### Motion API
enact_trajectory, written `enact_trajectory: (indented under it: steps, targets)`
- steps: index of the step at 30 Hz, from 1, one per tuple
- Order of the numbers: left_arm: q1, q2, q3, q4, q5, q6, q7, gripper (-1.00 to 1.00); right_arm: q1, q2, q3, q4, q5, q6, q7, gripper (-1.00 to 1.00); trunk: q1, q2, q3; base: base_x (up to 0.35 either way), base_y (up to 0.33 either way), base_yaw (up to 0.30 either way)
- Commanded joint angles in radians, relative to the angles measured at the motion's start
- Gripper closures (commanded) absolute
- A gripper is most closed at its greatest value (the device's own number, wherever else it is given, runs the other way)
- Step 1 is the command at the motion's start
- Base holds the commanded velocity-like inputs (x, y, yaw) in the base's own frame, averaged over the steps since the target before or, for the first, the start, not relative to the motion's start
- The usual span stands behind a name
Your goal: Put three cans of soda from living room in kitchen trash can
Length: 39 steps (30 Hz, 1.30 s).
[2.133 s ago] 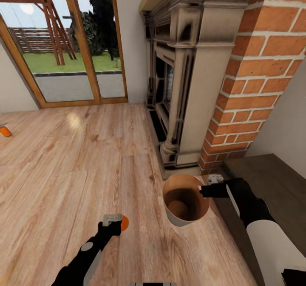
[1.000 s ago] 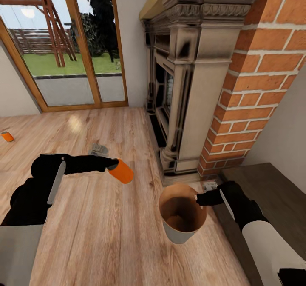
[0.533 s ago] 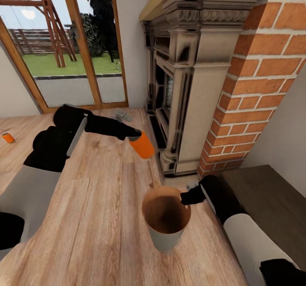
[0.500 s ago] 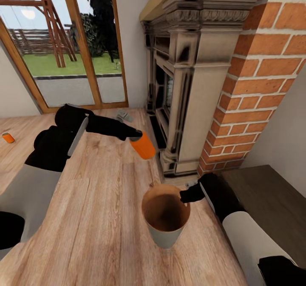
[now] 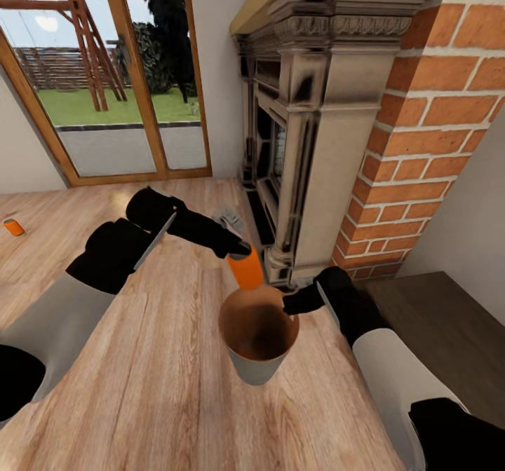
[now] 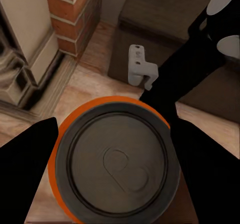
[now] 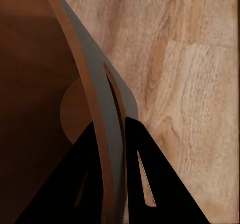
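the bin is held up off the wood floor in front of the fireplace, its grey outside tapering down and its brown inside open to the head camera; nothing can be made out lying in it. the right gripper pinches the bin's rim on the side nearest the brick column, and in the right wrist view its two dark fingers stand narrow, one on each face of the thin wall, clamped on it. the left gripper holds an orange can with the can hanging below it, tilted a little, the can's lower end right at the far edge of the bin's rim, over the opening rather than inside. in the left wrist view the can's dark grey top with its pull tab faces the camera, and the black fingers press on either side of the orange body, closed firmly on it; past the can the right arm's pale gripper part and a dark low cabinet show. a second orange can lies on the floor far off to the left, near the wall, well apart from the bin. behind the arms a glass door in a wooden frame looks onto grass and a wooden swing frame. the low cabinet sits just beside the brick column, under the right arm. between the held can and the bin's opening nothing stands in the way.
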Motion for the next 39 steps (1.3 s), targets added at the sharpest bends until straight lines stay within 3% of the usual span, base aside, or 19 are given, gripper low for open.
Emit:
enact_trajectory:
  steps: [1,8,14,19,26,29,32,39]
  targets:
    - [0.0,0.0,-0.006,0.0,-0.001,0.0,0.001,1.0,-0.003,0.002,-0.001,0.001,-0.025,0.007,0.008,1.0,0.0,0.0,0.0,0.0,0.0,0.0]
    - [0.005,-0.001,-0.078,0.0,-0.003,0.0,0.009,1.0,-0.036,0.007,-0.004,0.007,-0.026,0.007,0.009,1.0,0.0,0.0,0.0,0.0,0.0,0.0]
    - [0.031,-0.002,-0.114,-0.001,-0.005,0.0,0.023,1.0,-0.062,0.006,-0.011,0.025,-0.026,0.007,0.009,1.0,0.0,0.0,0.0,0.0,0.0,0.0]
    - [0.077,-0.008,-0.121,-0.001,-0.004,0.0,0.079,1.0,-0.08,0.007,-0.013,0.038,-0.026,0.007,0.009,1.0,0.0,0.0,0.0,0.0,0.0,0.0]
    - [0.12,-0.031,-0.123,0.001,-0.01,0.0,0.1,1.0,-0.098,0.021,-0.016,0.045,-0.026,0.007,0.009,1.0,0.0,0.0,0.0,0.0,0.0,0.0]
    - [0.137,-0.044,-0.123,0.003,-0.034,0.0,0.101,1.0,-0.115,0.032,-0.022,0.065,-0.027,0.007,0.009,1.0,0.0,0.0,0.0,0.0,0.0,0.0]
    - [0.17,-0.074,-0.122,0.027,-0.087,-0.016,0.102,1.0,-0.13,0.05,-0.028,0.088,-0.027,0.007,0.009,1.0,0.0,0.0,0.0,0.0,0.0,0.0]
    - [0.198,-0.104,-0.123,0.106,-0.11,-0.078,0.125,1.0,-0.139,0.059,-0.031,0.096,-0.028,0.007,0.009,1.0,0.0,0.0,0.0,0.0,0.0,0.0]
